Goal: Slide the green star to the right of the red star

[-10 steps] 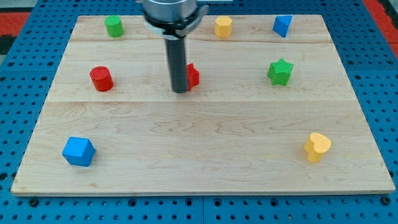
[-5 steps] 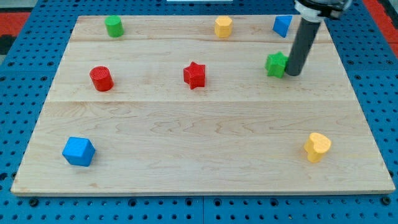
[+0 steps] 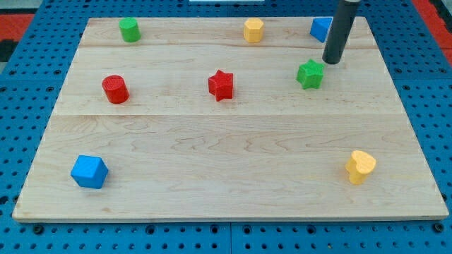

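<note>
jaws are absent; only my tip [image 3: 330,61] shows, just at two o'clock of the green star [image 3: 310,74]. the approach step is in hand; next calls for pushing toward nine o'clock, toward the red star [image 3: 221,85].

Single camera view. The camera looks down at a slant from beyond the view's bottom edge of the wooden counter [image 3: 233,176], facing toward the view's top. The whole counter fits in frame, its side edges converging upward, with a margin of blue pegboard [image 3: 21,141] on every side. The distance is moderate: small blocks remain legible. The rod enters from the view's top right, its upper part cut off, so the mounting probably lies outside the frame.
</note>
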`<state>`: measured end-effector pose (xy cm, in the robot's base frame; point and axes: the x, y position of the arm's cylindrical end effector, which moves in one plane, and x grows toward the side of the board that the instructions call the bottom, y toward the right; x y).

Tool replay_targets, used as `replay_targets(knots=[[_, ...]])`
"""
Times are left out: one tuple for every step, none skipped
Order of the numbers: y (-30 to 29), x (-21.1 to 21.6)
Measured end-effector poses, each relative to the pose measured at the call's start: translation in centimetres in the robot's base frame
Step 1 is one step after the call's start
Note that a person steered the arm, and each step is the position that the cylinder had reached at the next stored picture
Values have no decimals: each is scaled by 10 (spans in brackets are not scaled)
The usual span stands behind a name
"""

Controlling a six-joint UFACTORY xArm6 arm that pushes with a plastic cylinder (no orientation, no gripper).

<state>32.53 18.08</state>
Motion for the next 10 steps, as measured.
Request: replay_targets(knots=[[-55,9],[-112,16],[-75,7],[-18,-22],[9,4],[-42,15],[-56,39],[-34,52],[-54,66],[-119,60]])
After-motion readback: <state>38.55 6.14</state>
